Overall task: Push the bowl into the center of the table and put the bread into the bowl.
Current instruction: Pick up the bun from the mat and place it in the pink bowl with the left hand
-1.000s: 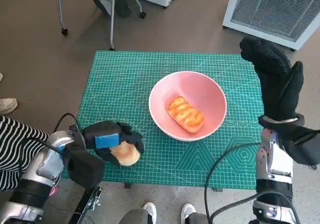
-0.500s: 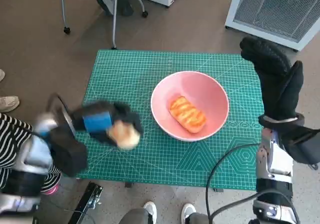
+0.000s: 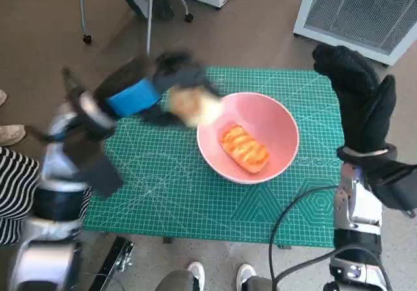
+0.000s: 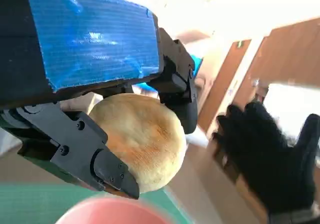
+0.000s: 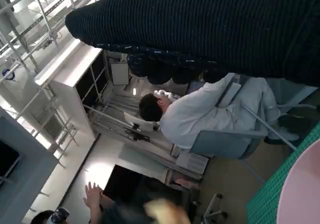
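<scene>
The pink bowl [image 3: 248, 137] stands near the middle of the green mat, with a striped orange bread [image 3: 242, 148] lying inside it. My left hand [image 3: 148, 86] is raised above the mat just left of the bowl's rim, blurred by motion, and grips a round pale bun [image 3: 193, 106]. The left wrist view shows that bun [image 4: 139, 140] pinched between the black fingers [image 4: 107, 166], with the bowl's rim [image 4: 107, 214] below. My right hand [image 3: 357, 105] is held upright past the bowl's right side with fingers apart, holding nothing.
The green cutting mat [image 3: 163, 193] covers the small table. A white vented unit [image 3: 365, 11] stands on the floor at the far right, chair legs [image 3: 140, 4] at the far left. Feet [image 3: 218, 275] show below the table's near edge. A seated person [image 5: 200, 114] appears in the right wrist view.
My left hand has lifted the bun from the mat's near left corner and swung it up and to the right, to the bowl's left rim. The right hand has stayed put.
</scene>
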